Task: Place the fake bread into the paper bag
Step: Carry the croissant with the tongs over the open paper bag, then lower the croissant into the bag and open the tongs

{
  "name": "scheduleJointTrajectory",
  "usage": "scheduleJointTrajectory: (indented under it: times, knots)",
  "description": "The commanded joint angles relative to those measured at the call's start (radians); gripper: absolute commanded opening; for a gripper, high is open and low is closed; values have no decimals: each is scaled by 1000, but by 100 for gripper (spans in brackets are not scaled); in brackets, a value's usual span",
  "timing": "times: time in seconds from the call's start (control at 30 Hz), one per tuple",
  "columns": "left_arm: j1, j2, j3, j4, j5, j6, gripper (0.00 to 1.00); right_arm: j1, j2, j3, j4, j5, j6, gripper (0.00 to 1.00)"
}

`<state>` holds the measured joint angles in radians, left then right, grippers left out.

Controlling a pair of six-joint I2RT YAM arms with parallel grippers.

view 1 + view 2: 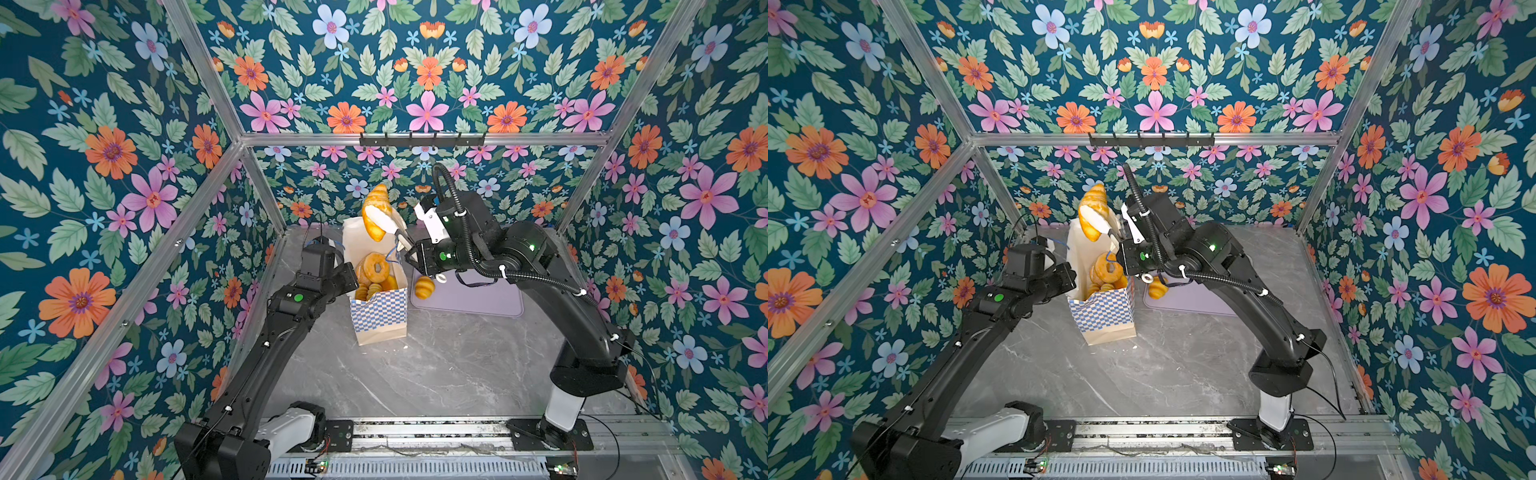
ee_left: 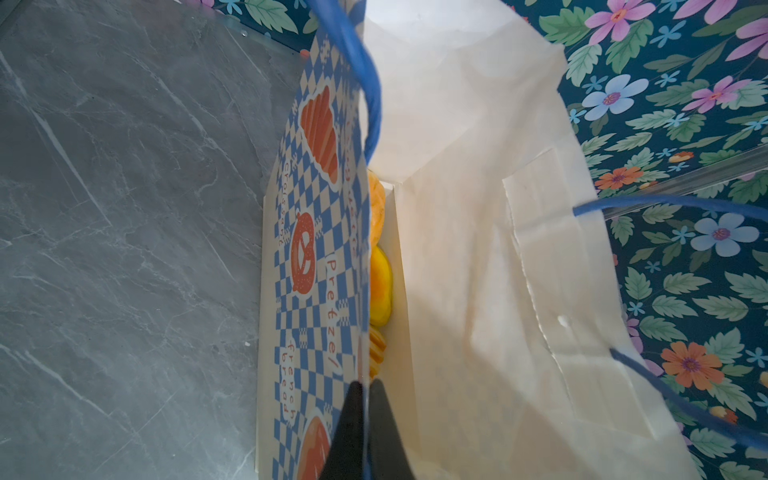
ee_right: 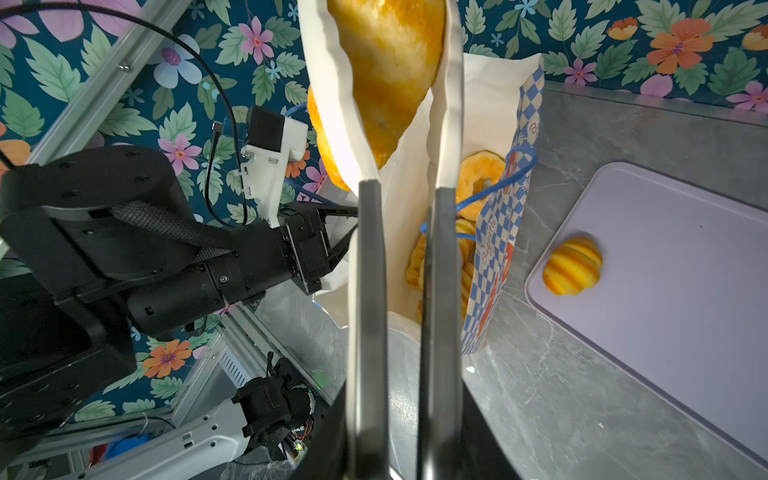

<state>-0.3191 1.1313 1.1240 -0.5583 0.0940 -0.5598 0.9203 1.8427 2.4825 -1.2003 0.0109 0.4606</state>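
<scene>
Grey marble bench (image 1: 436, 374), floral walls (image 1: 124, 174) around. Bag (image 1: 380, 311) mid-bench, bread (image 1: 376, 266) inside, left fingers (image 2: 353, 424) pinching its rim. Right fingers (image 3: 453, 83) clamp a croissant (image 1: 377, 197) above it. At its 3 o'clock, a tray (image 1: 478, 301) with one bun (image 1: 424, 287).

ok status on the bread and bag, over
Left gripper shut on paper bag rim. Right gripper holds croissant above bag. One ridged bun on lilac tray. Nothing blocking.

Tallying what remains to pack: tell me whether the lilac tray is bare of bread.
No: in the right wrist view, one ridged golden bun lies on the lilac tray.
</scene>
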Motion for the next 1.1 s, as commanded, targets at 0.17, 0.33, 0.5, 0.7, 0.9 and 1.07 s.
scheduleJointTrajectory:
  times: [0.17,0.33,0.5,0.7,0.9,1.07]
  knots:
    - [1,-9,-11,-16,-14,2,4,9,90,82,-38,0,-17,27]
    - [1,-10,-11,-14,-14,1,4,11,123,87,-54,12,-20,27]
    - [1,-13,-12,-15,-14,1,4,9,156,89,-79,19,-30,27]
    - [0,-16,-14,-18,-16,1,5,9,187,89,-109,31,-41,27]
    - [0,-19,-15,-18,-17,1,5,11,208,84,-134,43,-50,27]
    - [0,-20,-15,-20,-17,2,5,11,224,78,-157,55,-53,29]
